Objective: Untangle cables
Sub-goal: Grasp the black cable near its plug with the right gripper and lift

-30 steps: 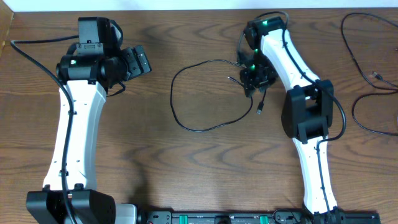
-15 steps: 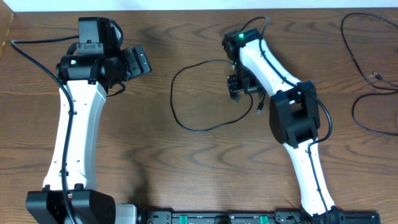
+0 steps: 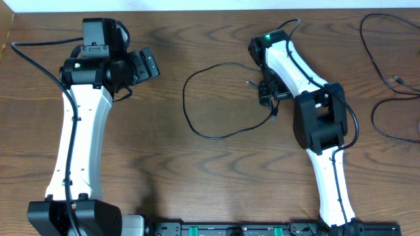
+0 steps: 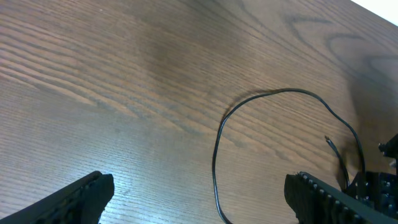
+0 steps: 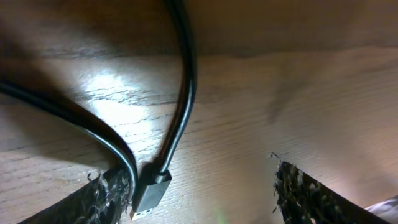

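Observation:
One thin black cable (image 3: 184, 105) lies in a wide loop on the wooden table between the two arms. Its plug end (image 3: 273, 117) rests just below my right gripper (image 3: 268, 92), which hovers low over the loop's right side. In the right wrist view my right gripper (image 5: 202, 186) stands open. The black plug (image 5: 149, 190) lies flat on the wood between the fingers, close to the left finger (image 5: 109, 196), and nothing is gripped. My left gripper (image 3: 147, 63) stays at the far left, wide open and empty (image 4: 199, 193). The same loop (image 4: 217, 155) shows ahead of it.
Two more thin black cables lie at the table's right edge, one (image 3: 374, 52) running up toward the back and one (image 3: 380, 128) curving lower down. The right arm's own thick cable (image 3: 289, 26) arcs over its wrist.
My right gripper swung left, then came back right over the loop's plug end, and its jaws opened wider. The loop shifted slightly right. The left arm has not moved.

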### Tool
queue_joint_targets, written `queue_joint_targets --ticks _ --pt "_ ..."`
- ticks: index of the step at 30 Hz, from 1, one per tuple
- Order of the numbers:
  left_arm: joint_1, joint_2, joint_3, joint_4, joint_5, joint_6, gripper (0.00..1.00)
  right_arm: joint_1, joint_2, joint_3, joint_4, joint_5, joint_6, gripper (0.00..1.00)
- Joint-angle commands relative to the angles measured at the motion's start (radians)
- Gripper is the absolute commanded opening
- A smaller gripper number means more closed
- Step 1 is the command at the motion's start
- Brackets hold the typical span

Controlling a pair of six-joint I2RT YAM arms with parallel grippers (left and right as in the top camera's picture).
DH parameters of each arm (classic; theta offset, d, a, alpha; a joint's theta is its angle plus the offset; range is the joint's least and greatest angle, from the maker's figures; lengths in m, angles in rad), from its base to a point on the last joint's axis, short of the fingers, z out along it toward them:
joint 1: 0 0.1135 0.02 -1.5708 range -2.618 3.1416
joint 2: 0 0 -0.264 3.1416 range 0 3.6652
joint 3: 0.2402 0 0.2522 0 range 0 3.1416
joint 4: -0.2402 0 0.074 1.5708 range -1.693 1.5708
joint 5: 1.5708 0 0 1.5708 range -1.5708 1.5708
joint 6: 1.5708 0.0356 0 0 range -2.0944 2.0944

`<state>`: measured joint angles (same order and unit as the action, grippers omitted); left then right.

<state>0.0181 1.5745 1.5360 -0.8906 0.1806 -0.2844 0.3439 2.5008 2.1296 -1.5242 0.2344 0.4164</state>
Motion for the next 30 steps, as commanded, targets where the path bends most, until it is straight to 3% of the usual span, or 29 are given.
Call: queue_joint_targets --ticks 1,7,12,17,24,30 --pt "0.003 0.006 0.003 -0.002 -0.01 0.002 0.93 -0.014 0.002 -0.04 0.084 -0.077 -0.032 0.73" --pt "0.003 0.006 0.003 -0.002 -0.01 0.002 0.93 -0.034 0.002 -0.152 0.217 -0.284 -0.093 0.55" --pt "0.003 0.006 0.003 -0.002 -0.01 0.002 0.93 -0.034 0.002 -0.192 0.246 -0.29 -0.096 0.52" --pt "0.003 0.006 0.003 -0.002 -0.01 0.002 0.93 -0.034 0.002 -0.246 0.326 -0.266 -0.096 0.39" --pt "0.003 0.006 0.003 -0.002 -0.01 0.002 0.93 -0.033 0.002 -0.307 0.451 -0.249 -0.198 0.01" --pt "0.003 0.007 0.003 -0.001 -0.01 0.002 0.93 -0.023 0.002 -0.307 0.512 -0.252 -0.303 0.01"
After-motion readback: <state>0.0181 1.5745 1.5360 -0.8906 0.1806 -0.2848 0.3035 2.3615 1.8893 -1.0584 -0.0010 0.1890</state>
